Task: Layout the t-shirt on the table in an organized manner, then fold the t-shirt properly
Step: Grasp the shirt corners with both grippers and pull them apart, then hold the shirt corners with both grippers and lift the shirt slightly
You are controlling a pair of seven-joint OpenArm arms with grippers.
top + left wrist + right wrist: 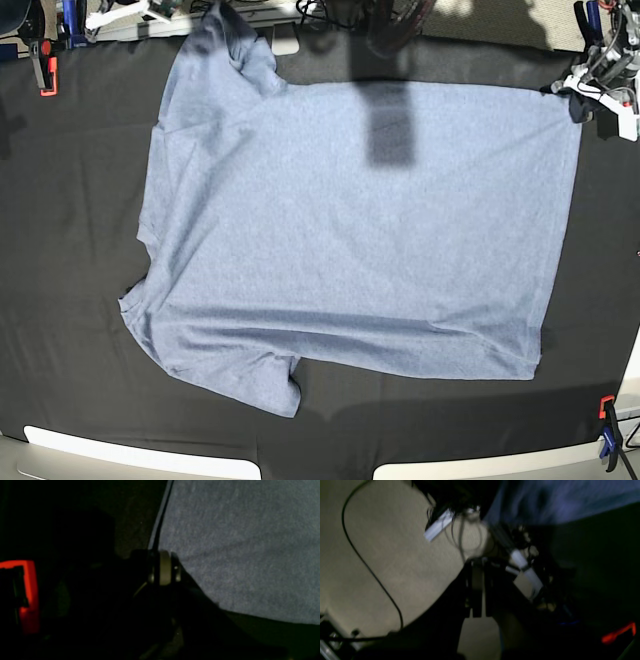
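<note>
- surface (60, 300): big, covered in black cloth, red clamp (46, 72) at far left edge, another clamp (606, 440) at near right corner.
- t-shirt (360, 230): blue-grey, spread flat across the middle of the surface, plain side up, hem toward the right, sleeves toward the left; far sleeve bunched at the top edge, near sleeve a bit crumpled at bottom left.
- handling, my guess: light, soft, limp cotton; drapes and wrinkles, drags on the cloth cover. Best taken by pinching hem corners or sleeve/shoulder edges, lifting just a thin layer.
- left hand (163, 567): fingers pressed together, shirt pinched between them, sitting right at the shirt's edge; base view has it at the far right hem corner.
- right hand (478, 590): fingers pressed together, empty as far as the dark blurred wrist view shows; off the shirt, not clear in base view.
</note>
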